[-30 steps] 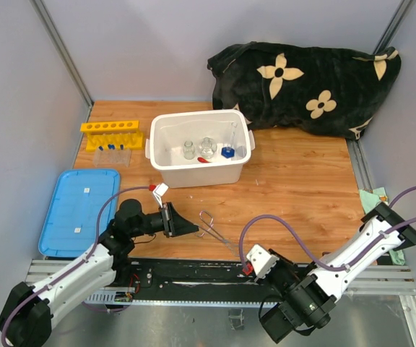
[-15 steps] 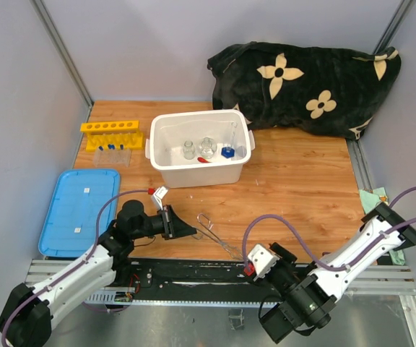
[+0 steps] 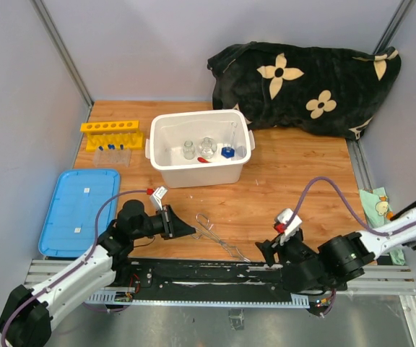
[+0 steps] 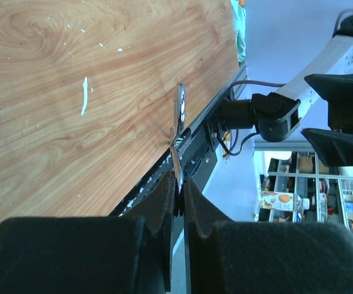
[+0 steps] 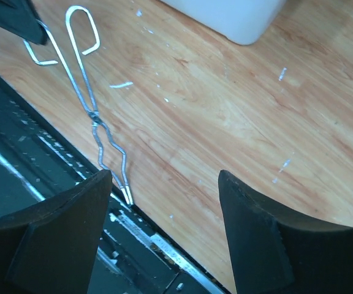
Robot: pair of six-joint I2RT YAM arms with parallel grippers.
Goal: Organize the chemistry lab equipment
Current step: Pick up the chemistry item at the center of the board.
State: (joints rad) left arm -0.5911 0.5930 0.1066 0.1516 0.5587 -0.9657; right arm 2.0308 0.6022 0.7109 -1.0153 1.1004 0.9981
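obj: thin metal tweezers w/ loop handles, held above wooden desk, lower centre of top view, by near edge | axis: loops upper left, tips lower right | L fingers: clamped on a loop end | R fingers: wide apart, empty, just right of tips | nearer: L

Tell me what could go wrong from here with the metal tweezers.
The left gripper pinches only one thin handle loop of the metal tweezers, so they may swivel or slip when moved.
Their tips hang above the near edge of the table; lowering could snag them on the black rail.
The open right gripper sits close, risking a bump.
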